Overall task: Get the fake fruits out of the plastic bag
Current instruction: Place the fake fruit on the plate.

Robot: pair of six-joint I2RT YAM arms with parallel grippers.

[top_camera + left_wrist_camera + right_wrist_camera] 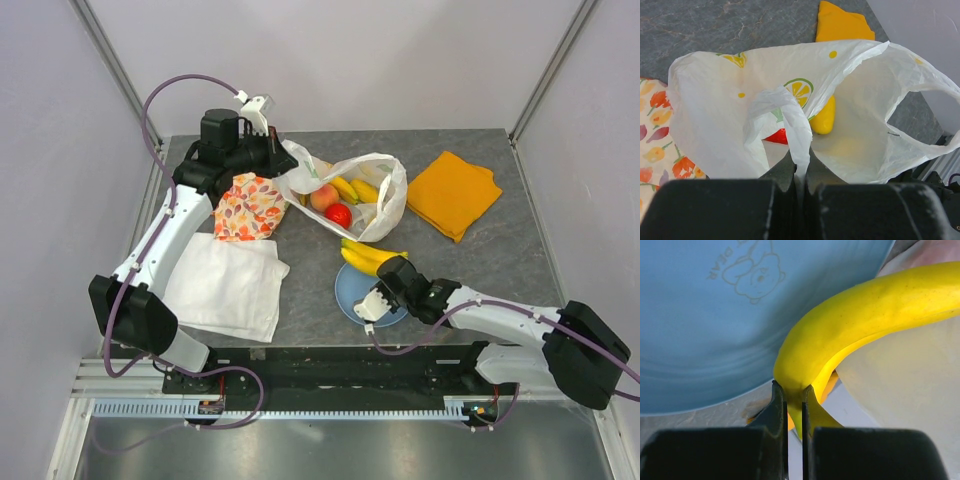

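We see the grey table [480,270] carrying everything. On its far middle lies the bag [385,195], white and crinkled, its mouth gaping toward the near side. A white cloth [225,285] lies flat at near left, an orange cloth [453,193] at far right well apart from the bag, and a floral cloth [248,207] just left of the bag under the left arm. The blue plate [352,290] sits near of the bag. At the plate's far edge, between plate and bag, we find a yellow bunch [368,255] already outside the bag. Inside the bag we make out bananas [355,188], a peach [322,197] and a red fruit [339,214], close together. The left pincer [800,162] is clamped on a twisted handle at the bag's left side. The right pincer [794,395] is closed on the thin lower end of the bunch, above the plate's rim.
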